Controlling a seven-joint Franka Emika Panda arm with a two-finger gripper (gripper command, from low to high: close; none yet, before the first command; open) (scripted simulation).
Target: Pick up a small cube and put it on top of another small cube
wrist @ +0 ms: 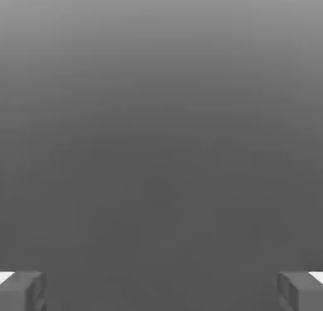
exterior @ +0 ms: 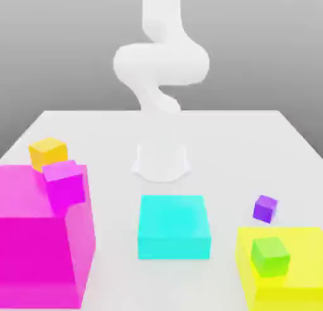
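The small violet-purple cube [exterior: 265, 209] rests on the white table [exterior: 252, 146] toward the exterior view's right, just behind the big yellow block. My arm [exterior: 161, 64] rises from its base and leaves the picture upward, far above the cube. In the hand view my gripper [wrist: 161, 291] is open, its fingertips [wrist: 25, 289] spread wide with nothing between them, facing plain grey background.
A cyan block [exterior: 174, 226] lies in front of the arm's base [exterior: 162, 159]. On the big magenta block [exterior: 38, 240] at the left sits a small magenta-pink cube [exterior: 65, 179], with an orange cube [exterior: 48, 153] behind. A green cube [exterior: 270, 256] tops the yellow block [exterior: 303, 278].
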